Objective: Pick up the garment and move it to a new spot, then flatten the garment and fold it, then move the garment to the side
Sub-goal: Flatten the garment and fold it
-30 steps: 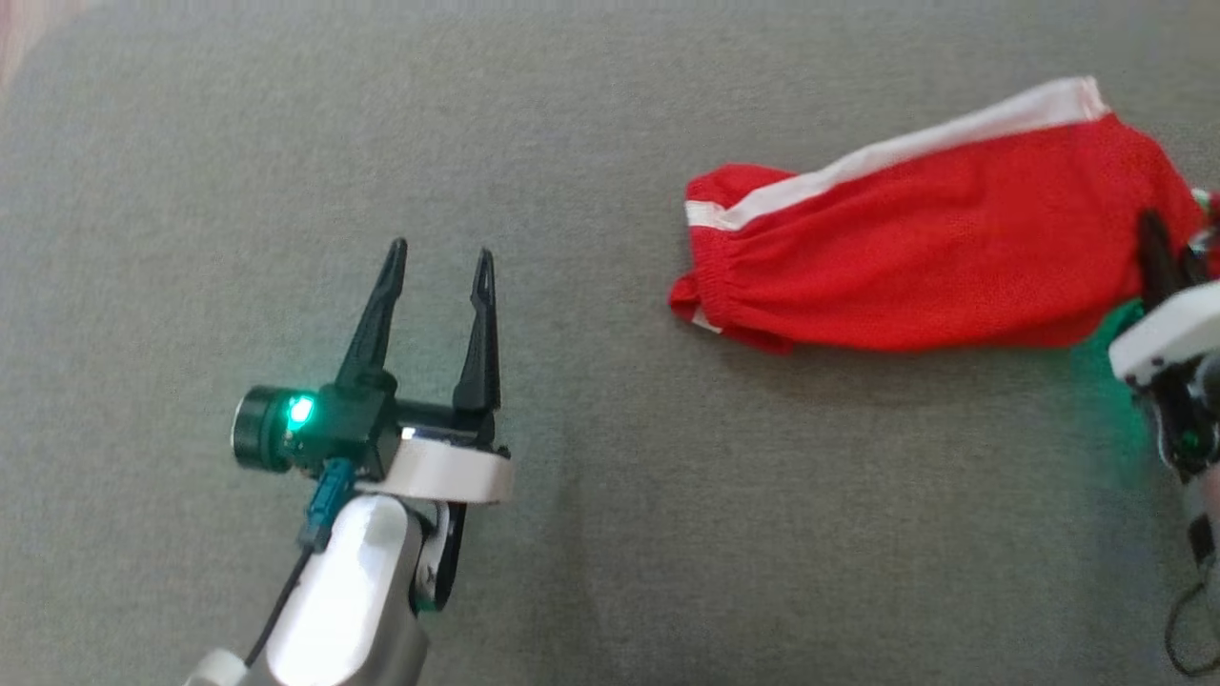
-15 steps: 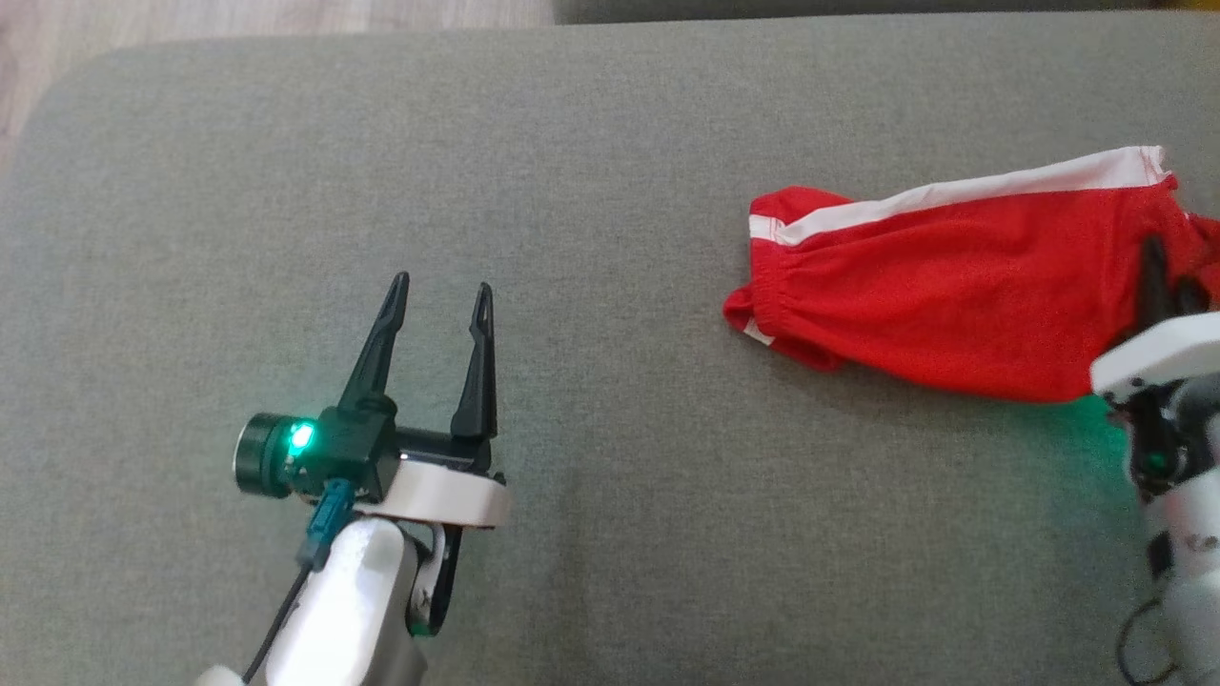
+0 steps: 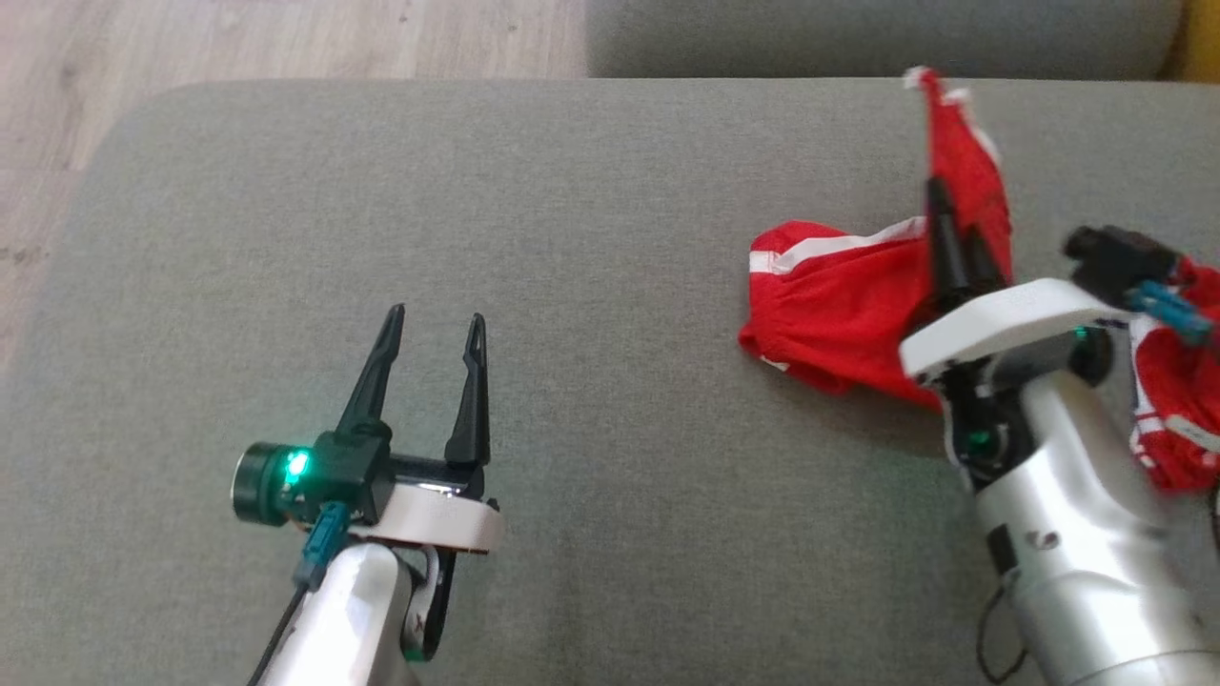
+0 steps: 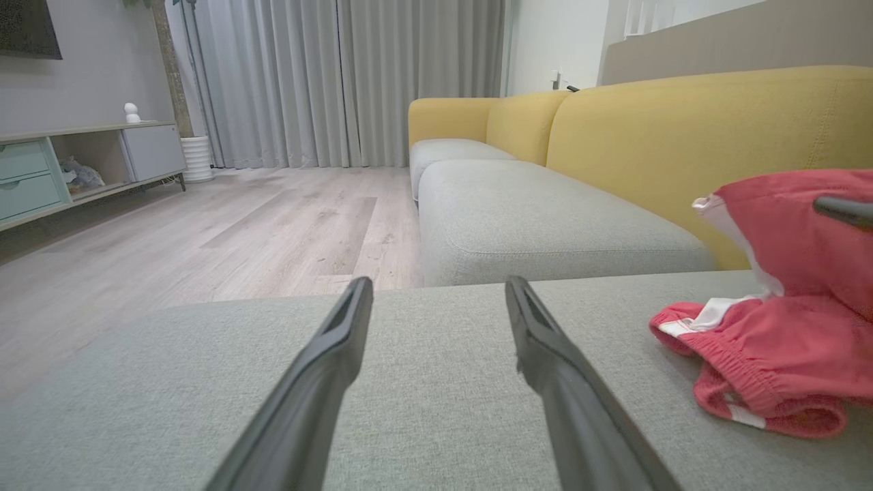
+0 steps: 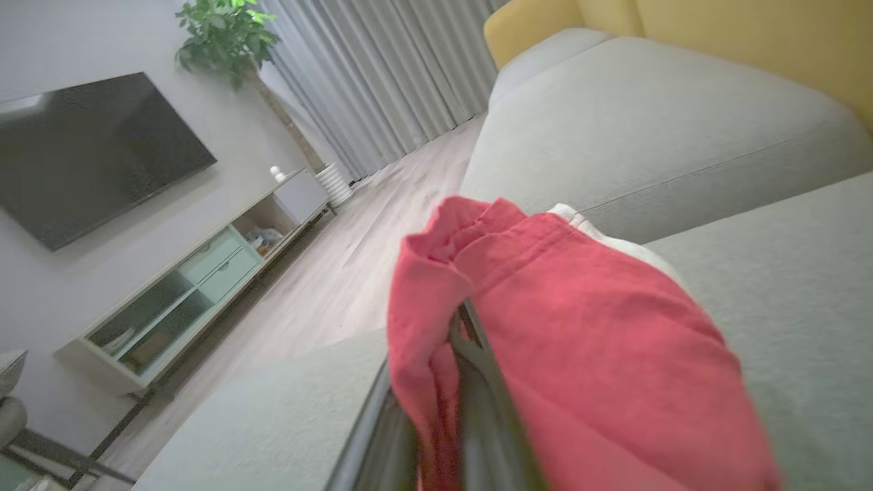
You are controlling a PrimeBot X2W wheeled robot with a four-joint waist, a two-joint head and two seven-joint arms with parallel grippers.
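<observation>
the red shorts (image 3: pixel 839 314) are light, soft and limp, so expect them to sag and swing from a single pinch; the elastic band or a hem corner gives the surest hold. your right hand (image 3: pixel 956 233) is pinched on one end, fingers pointing nearly level and forward, holding it raised above the grey sofa cushion (image 3: pixel 572 238); the gathered end lies on it. your left hand (image 3: pixel 436 319) hovers wide and empty, well apart.
</observation>
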